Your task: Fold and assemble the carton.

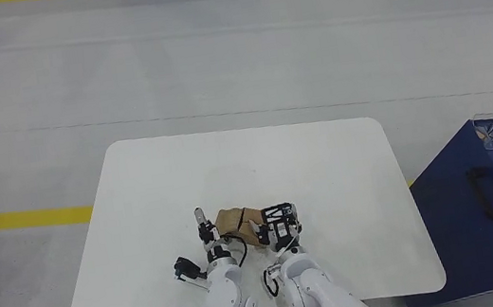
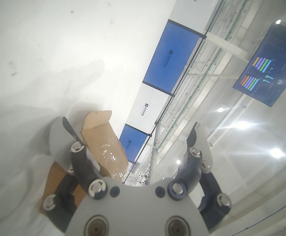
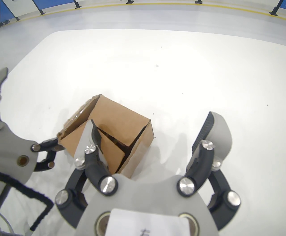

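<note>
Your brown cardboard carton [image 3: 116, 125] sits on the white table [image 3: 156, 55] near the robot-side edge, between the two grippers. Its end flaps are partly folded in, with dark gaps between them. The right gripper [image 3: 150, 121] has its fingers spread wide, and one finger lies across those flaps. You cannot tell whether it touches them. The left gripper [image 2: 129, 124] is on the carton's other side, its fingers apart too, with one just beside a taped flap.

The top view looks steeply down from above the arms and takes in the whole desk [image 1: 324, 161]. The right wrist view, close behind the right tool [image 3: 150, 118], faces down onto the carton [image 3: 116, 125]. The left wrist view, close behind the left tool [image 2: 129, 121], faces outward toward blue wall panels [image 2: 172, 58]. All three share the carton.
</note>
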You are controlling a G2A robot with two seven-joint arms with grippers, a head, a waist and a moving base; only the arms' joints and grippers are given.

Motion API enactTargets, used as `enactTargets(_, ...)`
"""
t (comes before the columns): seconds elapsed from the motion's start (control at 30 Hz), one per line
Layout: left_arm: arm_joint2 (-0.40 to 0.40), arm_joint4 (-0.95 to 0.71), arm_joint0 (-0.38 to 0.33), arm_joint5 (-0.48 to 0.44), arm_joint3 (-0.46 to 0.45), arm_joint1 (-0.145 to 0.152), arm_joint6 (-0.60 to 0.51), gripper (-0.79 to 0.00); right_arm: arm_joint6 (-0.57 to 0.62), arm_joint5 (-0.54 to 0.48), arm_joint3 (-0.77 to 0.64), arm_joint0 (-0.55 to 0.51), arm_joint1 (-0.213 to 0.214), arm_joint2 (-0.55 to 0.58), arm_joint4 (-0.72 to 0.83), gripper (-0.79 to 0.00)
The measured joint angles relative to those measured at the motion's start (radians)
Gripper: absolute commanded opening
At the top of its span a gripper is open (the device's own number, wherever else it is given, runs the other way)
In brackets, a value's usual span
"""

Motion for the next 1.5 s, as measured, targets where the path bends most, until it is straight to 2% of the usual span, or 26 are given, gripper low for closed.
enactTargets(0.13, -0.012, 0.026, 0.015, -0.068, -0.015, -0.003, 0.006, 0.0, 0.003, -0.003, 0.004, -0.004, -0.001, 0.001, -0.019, 0.0)
enactTargets(0.8, -0.016, 0.226, 0.116, -0.221, -0.127, -0.017, -0.033, 0.0, 0.027, -0.046, -0.037, -0.04, 0.007, 0.064, -0.075, 0.0)
enactTargets(1.5, 0.005, 0.281, 0.135, -0.184, -0.152, -0.04, -0.102, 0.0, 0.069, -0.145, -0.085, -0.091, 0.029, 0.141, -0.149, 0.0)
